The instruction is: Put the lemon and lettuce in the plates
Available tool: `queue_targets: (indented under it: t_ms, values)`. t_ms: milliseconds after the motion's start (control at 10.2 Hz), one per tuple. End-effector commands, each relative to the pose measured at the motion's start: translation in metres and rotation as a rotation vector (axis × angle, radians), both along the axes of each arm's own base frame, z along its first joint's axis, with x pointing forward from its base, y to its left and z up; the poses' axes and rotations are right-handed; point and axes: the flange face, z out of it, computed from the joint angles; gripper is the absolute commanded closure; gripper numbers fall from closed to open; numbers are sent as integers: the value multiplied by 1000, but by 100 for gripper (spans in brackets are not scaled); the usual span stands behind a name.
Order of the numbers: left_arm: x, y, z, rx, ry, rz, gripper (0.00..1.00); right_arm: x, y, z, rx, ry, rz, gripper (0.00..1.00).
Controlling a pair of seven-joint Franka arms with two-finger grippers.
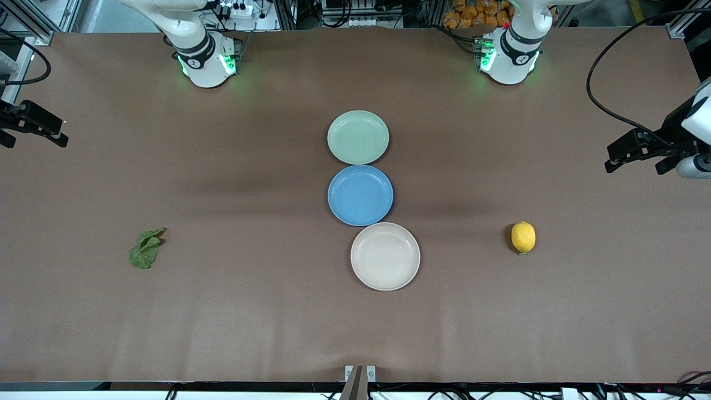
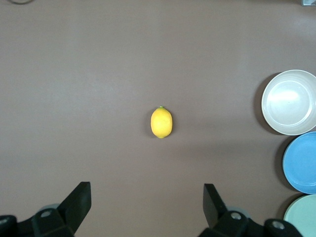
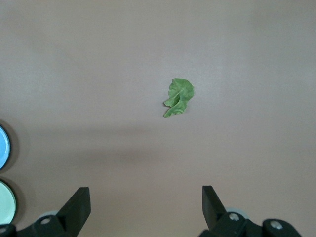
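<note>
Both arms parked high at the tabletop ends, nothing picked, each item on its own arm's side.

Right end effector (image 1: 33,129) hangs wide open and empty over the right arm's end; lettuce (image 1: 147,248) lies nearer the front camera, long axis roughly toward that camera. Mint plate (image 1: 357,137), blue plate (image 1: 360,195), beige plate (image 1: 385,256) run mid-tabletop, all empty. Lemon (image 1: 523,237) lies level with the beige plate, long axis toward the camera; left end effector (image 1: 639,151) hangs spread open and empty over the left arm's end, the closer one for it.
</note>
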Motion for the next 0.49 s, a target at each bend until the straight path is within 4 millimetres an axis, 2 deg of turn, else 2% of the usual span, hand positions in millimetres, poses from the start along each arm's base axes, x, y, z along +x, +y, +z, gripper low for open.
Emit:
queue_targets:
  t_ms: [0, 391]
  values:
    - [-2, 1, 4, 22, 3, -30, 0, 0, 0, 5, -15, -4, 11, 0]
    - [-2, 1, 3, 22, 6, -29, 0, 1, -2, 3, -16, 1, 8, 0]
